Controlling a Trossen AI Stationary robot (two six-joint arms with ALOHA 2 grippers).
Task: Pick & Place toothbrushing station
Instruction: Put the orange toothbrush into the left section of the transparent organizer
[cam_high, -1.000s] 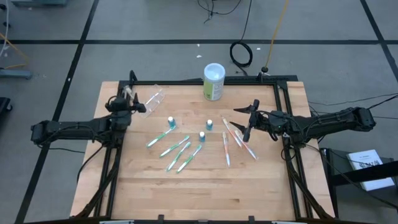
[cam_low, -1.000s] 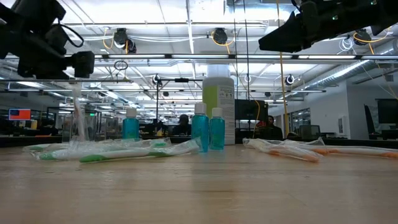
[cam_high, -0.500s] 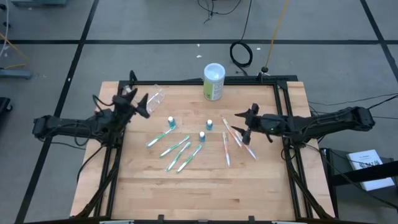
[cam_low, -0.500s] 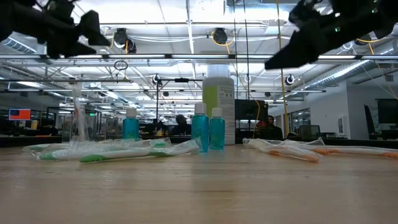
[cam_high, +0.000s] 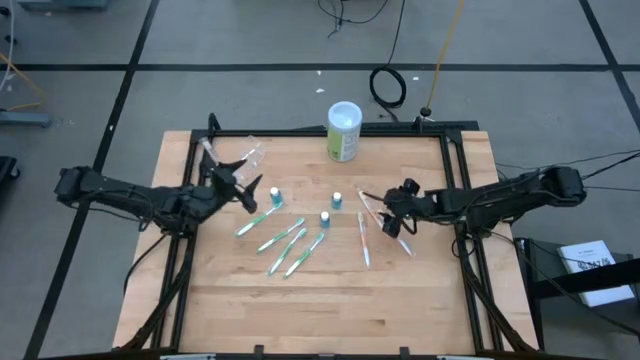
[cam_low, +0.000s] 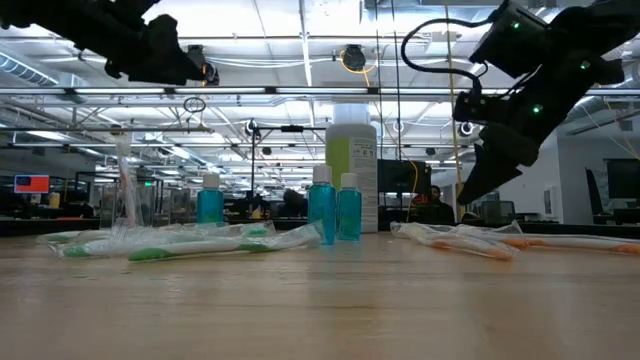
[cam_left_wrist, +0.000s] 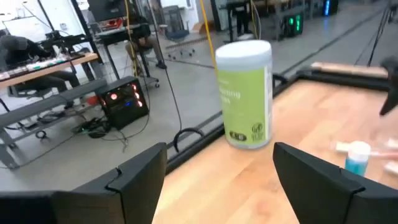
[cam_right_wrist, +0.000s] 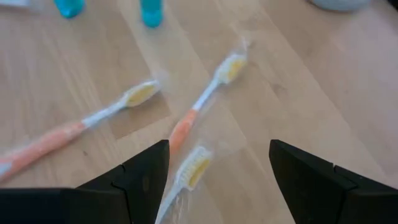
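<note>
The clear cup (cam_high: 250, 155) is seen standing upright near the far left corner of the table (cam_high: 420, 290), with a wrapped toothbrush sticking up out of it. The green toothbrushes (cam_high: 285, 245) are scattered flat at the table's middle, and the orange toothbrushes (cam_high: 372, 225), in clear wrappers, lie in a loose fan to their right. Three small teal bottles (cam_high: 325, 217) stand upright among them. The large green canister (cam_high: 344, 131) stands at the far edge, apart from all this.

The right gripper (cam_right_wrist: 217, 180) is held low over the orange toothbrushes, fingers spread wide and holding nothing. The left gripper (cam_high: 245, 190) hangs between the cup and the nearest teal bottle, also spread open and empty.

Trouble is judged likely at the grasp: the brushes overlap, so two could be pinched together, and a slick wrapper could slip from the fingers. A nearby bottle could be toppled by either arm.
</note>
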